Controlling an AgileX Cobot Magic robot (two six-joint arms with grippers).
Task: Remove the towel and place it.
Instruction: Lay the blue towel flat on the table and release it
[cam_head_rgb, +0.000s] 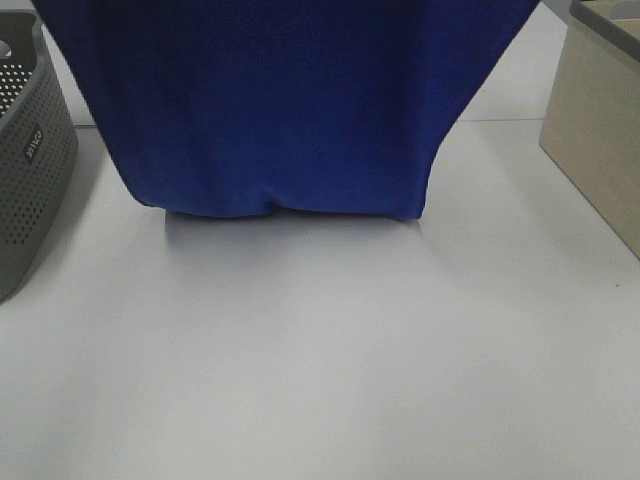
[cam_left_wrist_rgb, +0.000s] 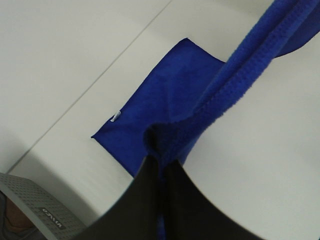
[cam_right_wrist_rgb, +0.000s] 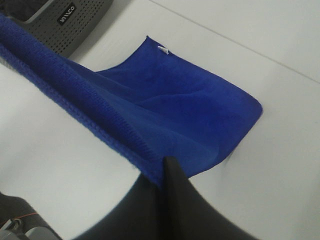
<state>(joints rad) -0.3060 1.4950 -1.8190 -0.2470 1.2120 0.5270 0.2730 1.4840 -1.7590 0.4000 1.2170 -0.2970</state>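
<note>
The royal-blue towel (cam_head_rgb: 280, 100) hangs as a wide sheet from above the exterior high view's top edge, and its lower edge rests on the white table. Neither gripper shows in that view. In the left wrist view my left gripper (cam_left_wrist_rgb: 161, 167) is shut on one top corner of the towel (cam_left_wrist_rgb: 165, 105), whose stitched edge stretches away taut. In the right wrist view my right gripper (cam_right_wrist_rgb: 165, 172) is shut on the other corner of the towel (cam_right_wrist_rgb: 175, 105). A small white tag (cam_right_wrist_rgb: 162, 49) sits near a far corner lying on the table.
A grey perforated basket (cam_head_rgb: 30, 150) stands at the left edge of the table. A beige box (cam_head_rgb: 600, 140) stands at the right. The white tabletop (cam_head_rgb: 330, 360) stretches in front of the towel.
</note>
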